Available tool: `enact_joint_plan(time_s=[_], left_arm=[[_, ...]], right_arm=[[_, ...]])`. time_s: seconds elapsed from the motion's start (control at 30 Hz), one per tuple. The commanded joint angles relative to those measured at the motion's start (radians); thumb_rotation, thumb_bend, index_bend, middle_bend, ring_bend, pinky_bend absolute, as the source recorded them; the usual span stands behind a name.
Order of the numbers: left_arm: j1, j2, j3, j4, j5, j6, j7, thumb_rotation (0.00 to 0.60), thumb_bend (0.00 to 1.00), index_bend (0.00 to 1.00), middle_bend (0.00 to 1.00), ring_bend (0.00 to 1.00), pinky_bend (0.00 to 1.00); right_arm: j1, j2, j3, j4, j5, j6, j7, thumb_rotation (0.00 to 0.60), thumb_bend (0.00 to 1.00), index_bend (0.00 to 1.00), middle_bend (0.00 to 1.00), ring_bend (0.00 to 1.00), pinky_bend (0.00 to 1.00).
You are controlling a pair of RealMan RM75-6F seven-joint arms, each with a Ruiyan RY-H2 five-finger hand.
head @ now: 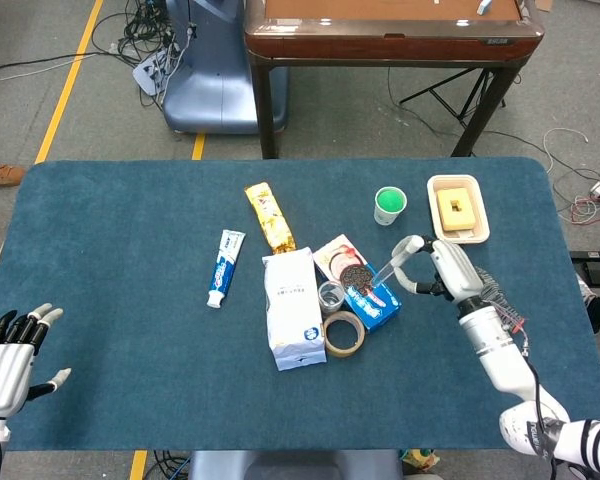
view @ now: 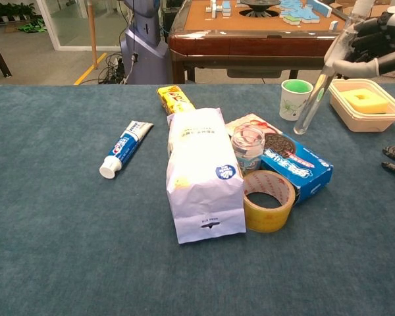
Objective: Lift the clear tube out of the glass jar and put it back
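Clear tube (view: pixel 318 89) is up in the air, tilted, pinched near its top by the right hand (head: pixel 442 268), lower end angled toward the glass jar (view: pixel 247 149) but well clear of it. The jar sits between the white bag (view: pixel 204 176) and the blue biscuit box (view: pixel 296 166). Left hand (head: pixel 7 352) rests at the table's near edge, fingers seemingly spread, holding nothing.
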Motion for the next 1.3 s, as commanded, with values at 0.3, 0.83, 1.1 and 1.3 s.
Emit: enact_joint_plan(time_s=[0.3, 0.83, 1.1, 1.3], left_arm=[[-0.001, 0.002, 0.001, -0.002, 0.001, -0.001, 0.001, 0.6, 0.17, 0.17, 0.12, 0.16, 0.06], [-0.007, 0.002, 0.001, -0.006, 0.0, -0.009, 0.005, 0.6, 0.17, 0.17, 0.12, 0.16, 0.06], [-0.006, 0.006, 0.0, -0.01, -0.003, -0.007, 0.005, 0.6, 0.17, 0.17, 0.12, 0.16, 0.06], [-0.004, 0.003, 0.003, -0.002, -0.004, -0.008, -0.002, 0.6, 0.17, 0.17, 0.12, 0.16, 0.06]], right_arm=[[-0.014, -0.079, -0.028, 0.137, -0.083, 0.158, -0.325, 0.6, 0.54, 0.61, 0.49, 0.37, 0.33], [-0.014, -0.03, -0.003, -0.001, -0.044, 0.066, -0.015, 0.6, 0.54, 0.61, 0.49, 0.37, 0.33], [-0.001, -0.028, 0.021, -0.03, -0.065, 0.063, 0.097, 0.6, 0.54, 0.61, 0.49, 0.37, 0.33], [0.027, -0.057, 0.024, -0.025, -0.059, 0.045, 0.072, 0.6, 0.54, 0.61, 0.49, 0.37, 0.34]])
